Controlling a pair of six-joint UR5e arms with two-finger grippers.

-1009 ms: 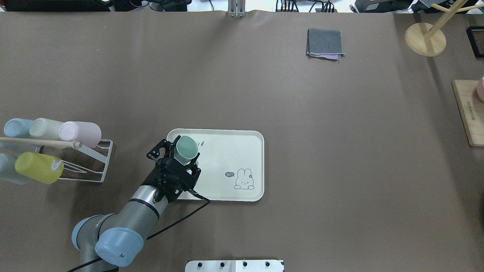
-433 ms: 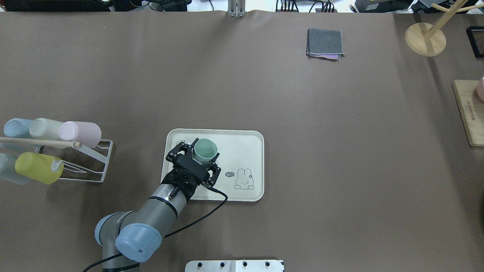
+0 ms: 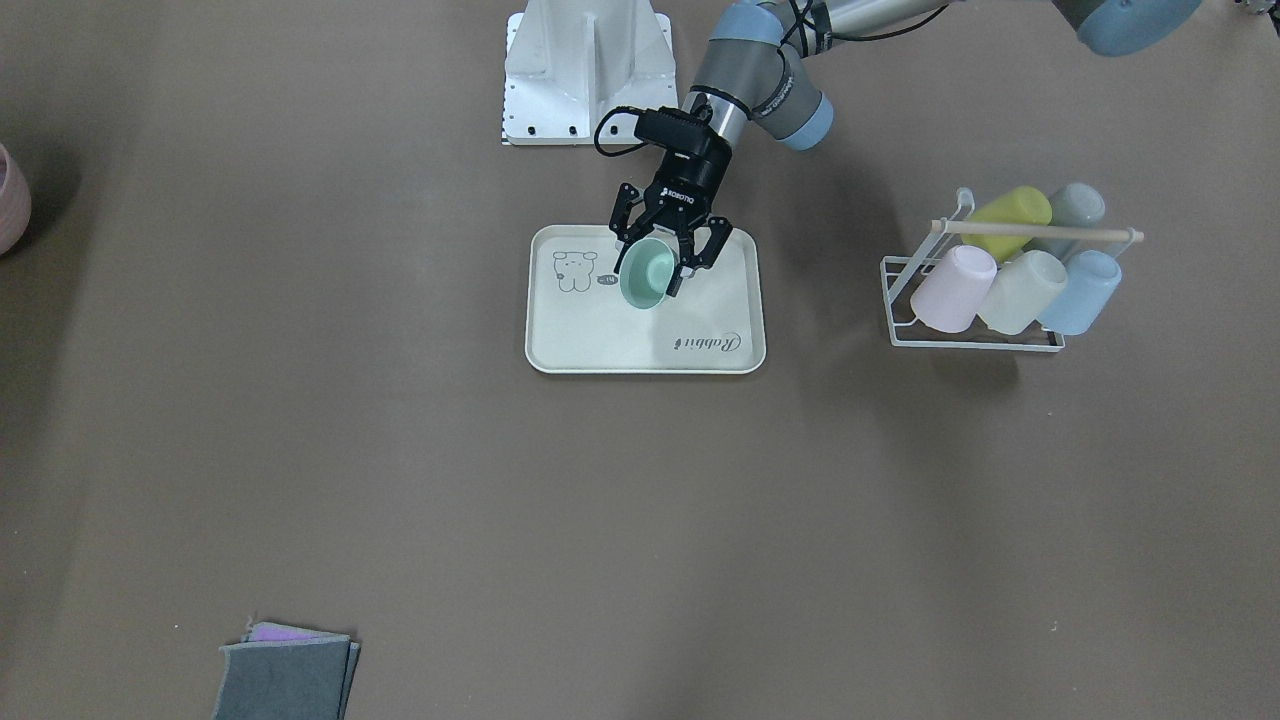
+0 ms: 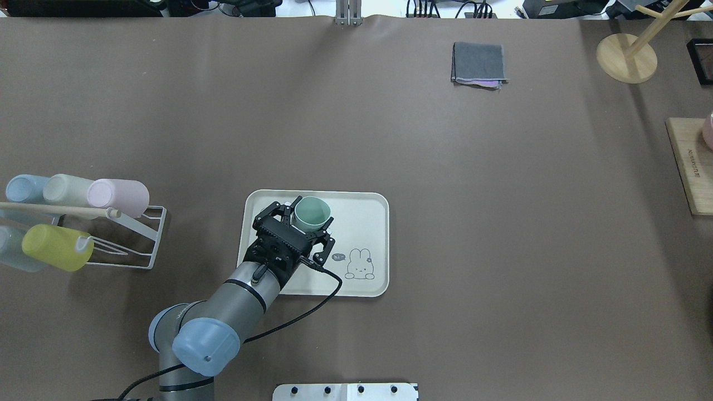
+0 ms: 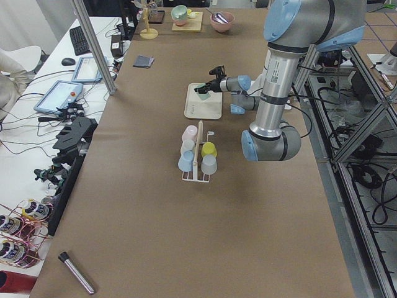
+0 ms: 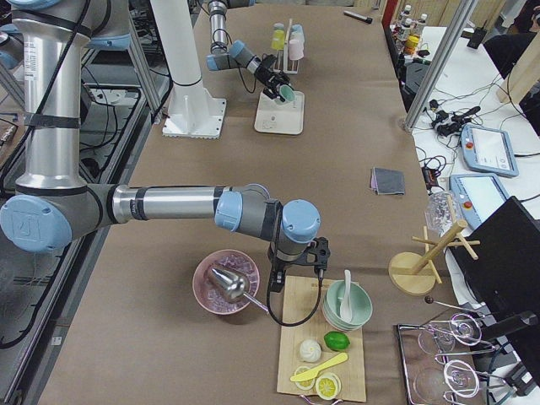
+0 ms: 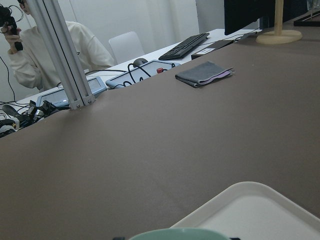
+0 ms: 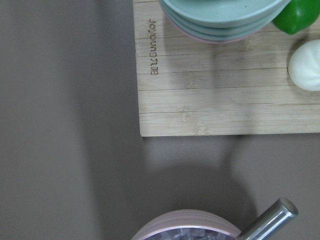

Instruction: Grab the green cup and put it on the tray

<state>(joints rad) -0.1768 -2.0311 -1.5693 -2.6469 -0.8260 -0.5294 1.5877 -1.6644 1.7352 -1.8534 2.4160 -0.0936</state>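
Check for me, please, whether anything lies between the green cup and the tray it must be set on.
Nothing visible does. The left gripper holds the green cup tilted over the tray, and the part of the tray beneath it holds no other object.

The table point(image 4: 445, 184) is covered in brown paper. The tray point(image 4: 362, 228) is laid directly beneath the left gripper's point(image 4: 309, 216) jaws. A rack point(image 4: 67, 209) is set well to their left. A cloth point(image 4: 479, 62), a stand point(image 4: 626, 58) and a board point(image 4: 688, 167) are placed far to their right.
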